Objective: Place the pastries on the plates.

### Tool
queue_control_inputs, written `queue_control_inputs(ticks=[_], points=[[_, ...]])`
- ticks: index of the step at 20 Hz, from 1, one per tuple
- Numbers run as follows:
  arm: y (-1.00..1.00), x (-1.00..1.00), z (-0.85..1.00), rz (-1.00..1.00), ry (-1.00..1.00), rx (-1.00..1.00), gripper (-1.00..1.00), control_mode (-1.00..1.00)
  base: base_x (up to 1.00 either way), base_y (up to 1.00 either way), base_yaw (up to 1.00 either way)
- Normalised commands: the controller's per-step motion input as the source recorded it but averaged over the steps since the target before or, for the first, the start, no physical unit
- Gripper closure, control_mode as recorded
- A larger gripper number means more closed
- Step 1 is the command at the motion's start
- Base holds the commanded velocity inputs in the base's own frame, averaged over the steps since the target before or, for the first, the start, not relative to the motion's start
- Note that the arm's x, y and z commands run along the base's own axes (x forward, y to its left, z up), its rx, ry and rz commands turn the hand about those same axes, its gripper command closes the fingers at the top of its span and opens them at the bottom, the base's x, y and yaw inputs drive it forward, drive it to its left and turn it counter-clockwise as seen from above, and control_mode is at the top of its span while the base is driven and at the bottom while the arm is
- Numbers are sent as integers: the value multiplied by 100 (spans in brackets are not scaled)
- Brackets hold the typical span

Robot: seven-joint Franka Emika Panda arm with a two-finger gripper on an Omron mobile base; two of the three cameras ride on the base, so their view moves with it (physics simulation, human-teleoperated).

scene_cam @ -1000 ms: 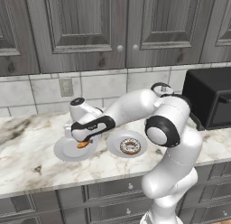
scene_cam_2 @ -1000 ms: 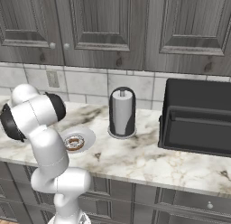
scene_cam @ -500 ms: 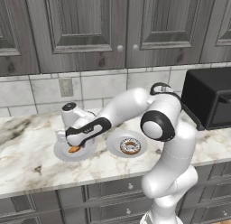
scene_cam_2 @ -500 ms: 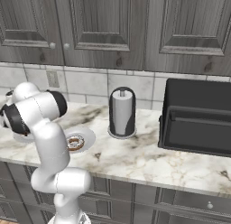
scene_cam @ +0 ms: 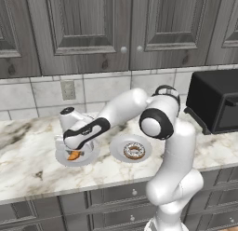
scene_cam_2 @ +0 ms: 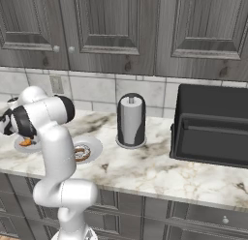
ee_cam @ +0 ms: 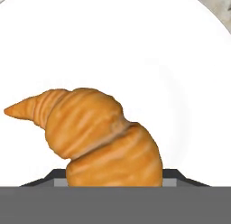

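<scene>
The arm has lowered the croissant onto the left plate, its tip pointing hand-view left, the gripper clamped on it.

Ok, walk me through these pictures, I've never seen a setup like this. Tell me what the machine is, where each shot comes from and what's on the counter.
It is a white robot arm in a simulated kitchen. Two pictures come from cameras behind it, left and right; the third looks along its hand. On the marble counter sit two white plates. The donut lies on the right plate. The gripper is down over the left plate, its jaws at the croissant; whether they grip it I cannot tell. A paper towel holder and a black microwave stand further right.
</scene>
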Motion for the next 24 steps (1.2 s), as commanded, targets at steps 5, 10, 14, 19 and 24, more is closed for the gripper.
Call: queue_control_inputs(ticks=[5,10,14,19,24], points=[[0,3,0,-1,0,0,-100,-100,0,0,0],[0,1,0,0,-4,0,-100,-100,0,0,0],[0,4,2,0,-5,0,-100,-100,0,0,0],[0,-38,48,0,-11,0,-100,-100,0,0,0],[0,-69,57,0,-11,0,-100,-100,0,0,0]])
